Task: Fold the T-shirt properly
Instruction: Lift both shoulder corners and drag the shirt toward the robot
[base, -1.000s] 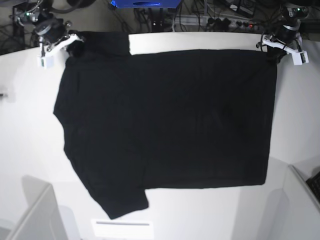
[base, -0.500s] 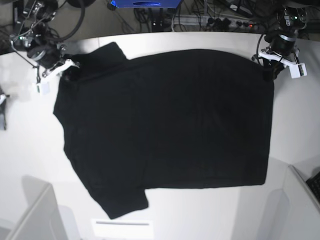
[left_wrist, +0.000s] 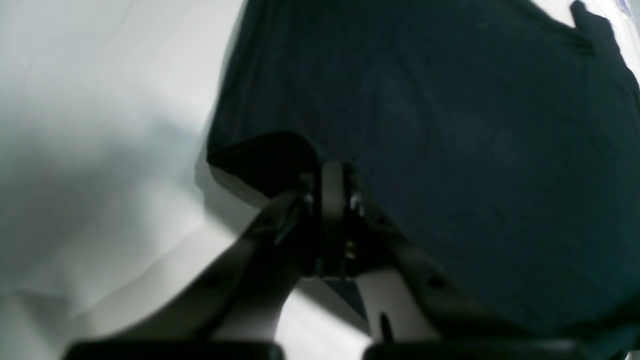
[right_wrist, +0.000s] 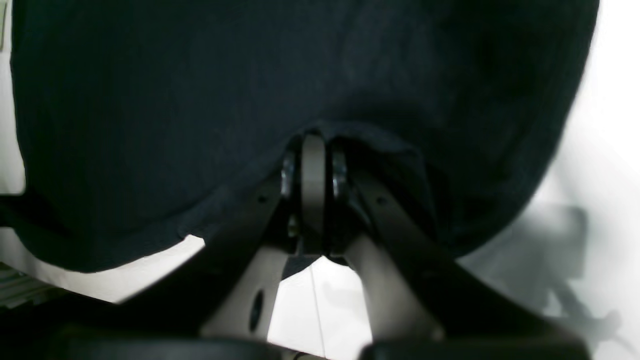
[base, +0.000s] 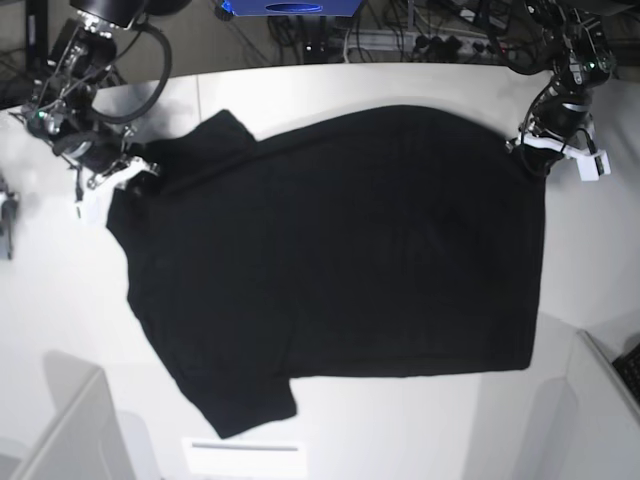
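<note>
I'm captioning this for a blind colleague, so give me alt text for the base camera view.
A large plain black short-sleeved cloth T-shirt lies spread almost flat on a white table, seen from above. The right gripper pinches its far edge at the picture's left and the left gripper pinches its far corner at the picture's right. No print shows on the upturned side.

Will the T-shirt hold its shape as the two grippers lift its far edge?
Probably not: the T-shirt looks thin and limp, bunching at the left gripper and right gripper. Between them the edge will likely sag. It seems light, dragging easily on the table.
</note>
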